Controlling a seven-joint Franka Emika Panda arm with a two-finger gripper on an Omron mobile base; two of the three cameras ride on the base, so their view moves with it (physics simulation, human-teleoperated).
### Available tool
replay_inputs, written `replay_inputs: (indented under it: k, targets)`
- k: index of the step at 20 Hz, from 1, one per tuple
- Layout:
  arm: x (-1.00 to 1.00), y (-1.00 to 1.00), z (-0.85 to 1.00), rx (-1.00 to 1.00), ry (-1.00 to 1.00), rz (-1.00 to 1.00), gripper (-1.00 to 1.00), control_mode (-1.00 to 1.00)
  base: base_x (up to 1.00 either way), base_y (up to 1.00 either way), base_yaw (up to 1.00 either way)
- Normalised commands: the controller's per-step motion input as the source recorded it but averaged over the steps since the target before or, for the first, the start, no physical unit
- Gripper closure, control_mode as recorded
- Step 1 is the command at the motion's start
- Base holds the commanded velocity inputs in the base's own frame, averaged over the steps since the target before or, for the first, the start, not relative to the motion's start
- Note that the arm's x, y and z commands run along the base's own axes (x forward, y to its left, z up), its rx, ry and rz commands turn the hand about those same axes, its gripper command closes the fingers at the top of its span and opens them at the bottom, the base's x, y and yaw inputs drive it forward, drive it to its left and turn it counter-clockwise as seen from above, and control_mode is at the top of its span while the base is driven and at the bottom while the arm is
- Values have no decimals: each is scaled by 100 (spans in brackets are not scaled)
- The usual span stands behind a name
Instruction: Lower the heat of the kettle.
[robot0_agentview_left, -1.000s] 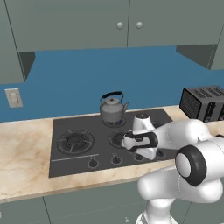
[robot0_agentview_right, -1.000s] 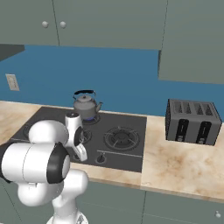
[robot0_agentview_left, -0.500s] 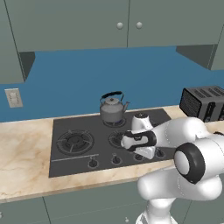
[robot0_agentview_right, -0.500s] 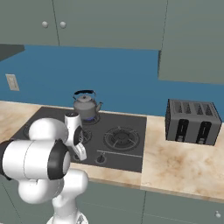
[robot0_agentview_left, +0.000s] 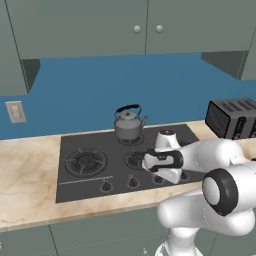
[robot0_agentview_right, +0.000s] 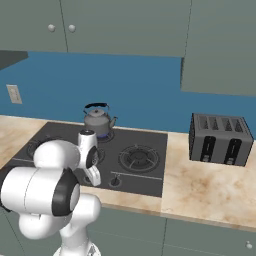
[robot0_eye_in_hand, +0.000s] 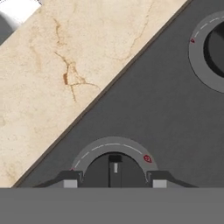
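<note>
The jaws of the white arm's two-finger gripper (robot0_eye_in_hand: 113, 183) are clamped on a small dark round stove knob (robot0_eye_in_hand: 114, 168) at the front edge of the black four-burner cooktop (robot0_agentview_left: 100, 165) — in the hand view the two dark tips sit snug on either side of it, with the pale dial arc and a little red mark curving round behind.

What worries me: I honestly can't tell whether this is the right knob. The small squat grey metal kettle with the black arched handle (robot0_agentview_left: 128, 123) sits on a back burner, well behind the hand, and there's a row of knobs along the front strip. If the clamped one feeds a different burner, the kettle's heat won't change at all. Turning the wrong way would be just as bad — it could push the flame up instead of down. Also, the tips only catch the sides of the knob, so a fast twist might slip off and leave the dial where it is. A second grey dial ring (robot0_eye_in_hand: 210, 50) is close by in the hand view, so a sloppy re-grip could land on that.

Containers: the kettle has its domed lid on, so whatever's inside is hidden. The black slotted toaster (robot0_agentview_right: 221, 138) off on the beige marble table (robot0_agentview_right: 210, 192) looks empty, though the slots are too dark to be sure.
</note>
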Motion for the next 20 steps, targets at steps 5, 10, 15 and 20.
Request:
replay_inputs:
  k: [5,10,15,20]
  targets:
    - [-5,0,-5,4,0,-14,100,-100,0,0,0]
    - [0,0,-5,0,0,-24,100,-100,0,0,0]
    - [0,0,-8,0,0,-32,100,-100,0,0,0]
    - [-4,0,-9,0,0,-33,100,-100,0,0,0]
